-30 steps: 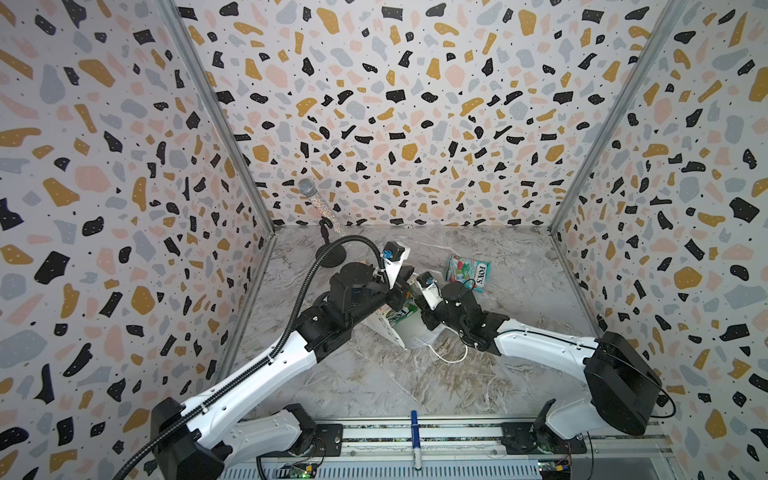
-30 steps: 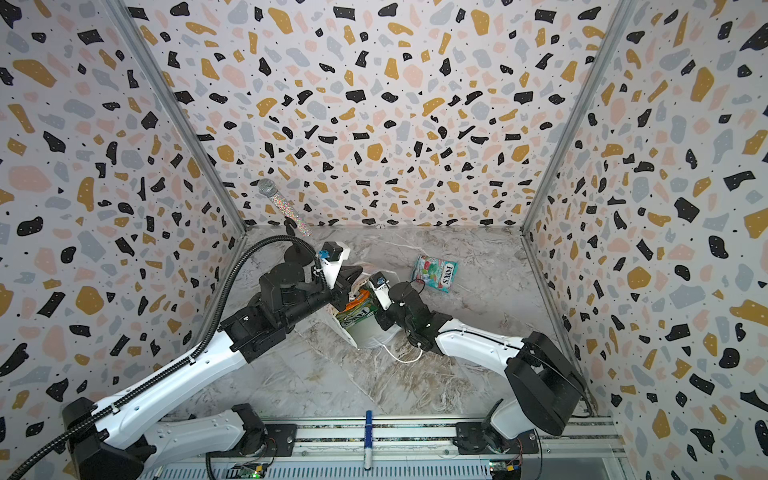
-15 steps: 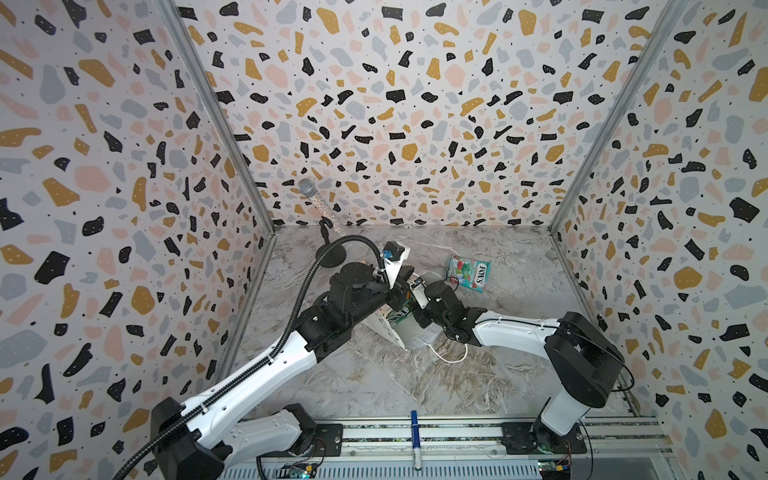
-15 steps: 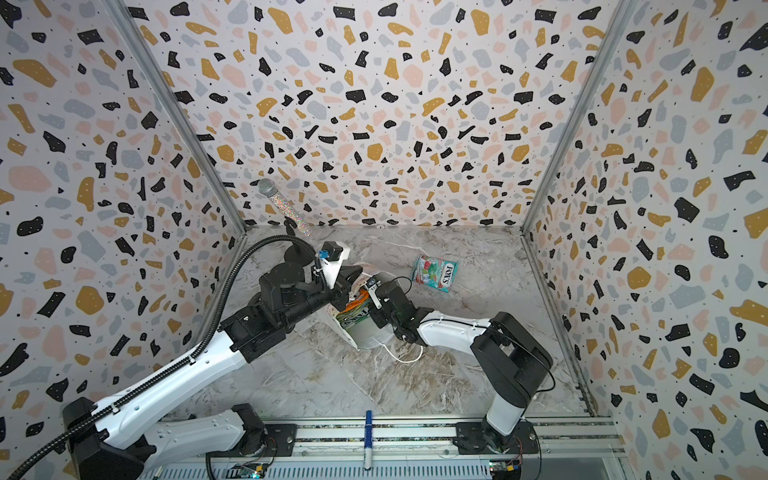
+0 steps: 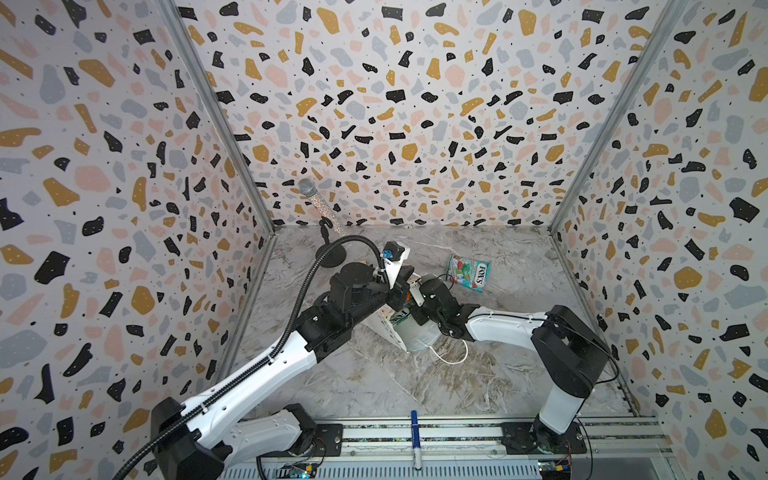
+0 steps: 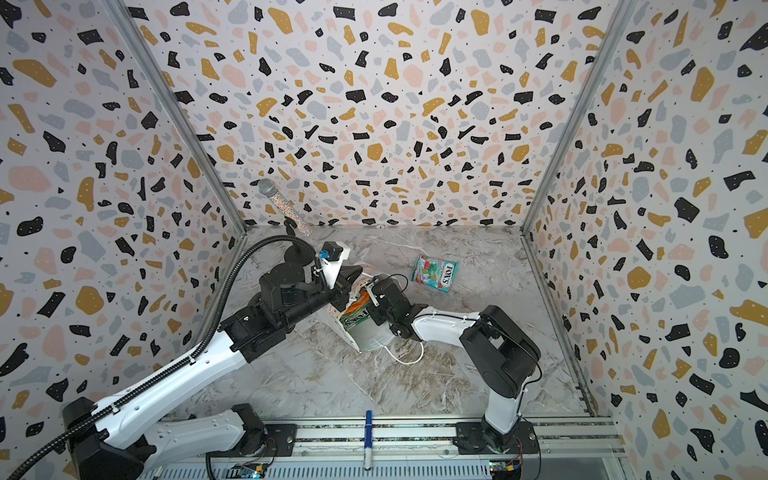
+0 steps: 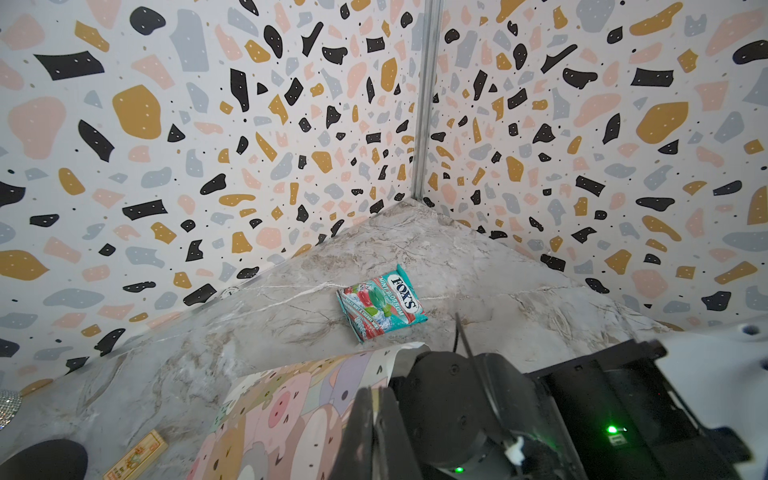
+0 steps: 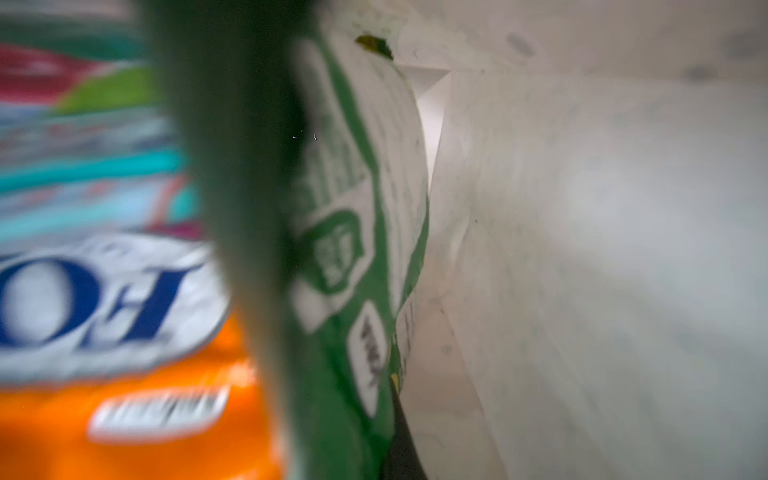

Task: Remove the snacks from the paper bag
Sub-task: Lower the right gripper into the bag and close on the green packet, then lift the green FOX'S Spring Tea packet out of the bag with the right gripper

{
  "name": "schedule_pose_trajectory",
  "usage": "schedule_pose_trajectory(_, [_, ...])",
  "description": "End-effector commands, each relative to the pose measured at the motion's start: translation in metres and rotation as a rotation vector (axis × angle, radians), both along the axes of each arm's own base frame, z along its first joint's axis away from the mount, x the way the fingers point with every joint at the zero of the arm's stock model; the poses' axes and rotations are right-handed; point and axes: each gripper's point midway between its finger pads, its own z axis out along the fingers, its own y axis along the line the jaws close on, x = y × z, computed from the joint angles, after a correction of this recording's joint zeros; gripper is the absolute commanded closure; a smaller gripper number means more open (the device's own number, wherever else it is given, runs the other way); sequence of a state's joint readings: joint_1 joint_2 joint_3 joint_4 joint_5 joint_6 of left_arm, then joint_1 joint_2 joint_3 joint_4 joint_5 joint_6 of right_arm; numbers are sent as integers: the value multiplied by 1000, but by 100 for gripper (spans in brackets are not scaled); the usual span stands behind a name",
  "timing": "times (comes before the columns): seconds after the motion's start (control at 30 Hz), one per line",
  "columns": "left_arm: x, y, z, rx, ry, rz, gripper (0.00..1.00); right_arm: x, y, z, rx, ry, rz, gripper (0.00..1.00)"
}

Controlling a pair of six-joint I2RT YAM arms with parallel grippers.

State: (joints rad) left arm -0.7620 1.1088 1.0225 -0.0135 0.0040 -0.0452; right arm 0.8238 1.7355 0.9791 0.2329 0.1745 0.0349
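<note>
Glossy orange packet [image 8: 124,415] beside green packet [image 8: 345,249] inside white paper bag [image 8: 582,249].

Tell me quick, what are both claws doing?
Left gripper: shut on the white paper gift bag's rim.
Right gripper: shut, seemingly on a glossy green candy packet inside.

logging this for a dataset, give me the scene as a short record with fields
paper bag: on the table, mouth open
left gripper: shut on the bag's rim
right gripper: inside the bag, shut on a green packet
out of bag: one teal packet, flat on the table
in bag: orange packet, second teal packet
</note>
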Motion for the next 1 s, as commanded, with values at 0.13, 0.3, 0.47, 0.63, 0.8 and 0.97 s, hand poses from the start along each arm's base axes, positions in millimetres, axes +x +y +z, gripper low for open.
schedule_pose_trajectory(0.13, [6, 9, 15, -43, -50, 57, 100, -25, -10, 53, 98, -42, 42, 100])
schedule_pose_trajectory(0.3, [6, 8, 14, -42, -48, 55, 100, -46, -22, 76, 133, -51, 65, 100])
schedule_pose_trajectory(0.47, [6, 8, 13, -39, -47, 51, 100, -67, -38, 99, 167, -52, 86, 100])
schedule_pose_trajectory(0.63, [6, 9, 13, -33, -48, 59, 100, -87, -52, 126, 212, -67, 103, 100])
schedule_pose_trajectory(0.8, [6, 9, 13, -39, -47, 55, 100, -103, -67, 166, 270, -118, 110, 100])
schedule_pose_trajectory(0.97, [5, 7, 14, -41, -45, 47, 100, -119, -85, 217, 361, -199, 109, 100])
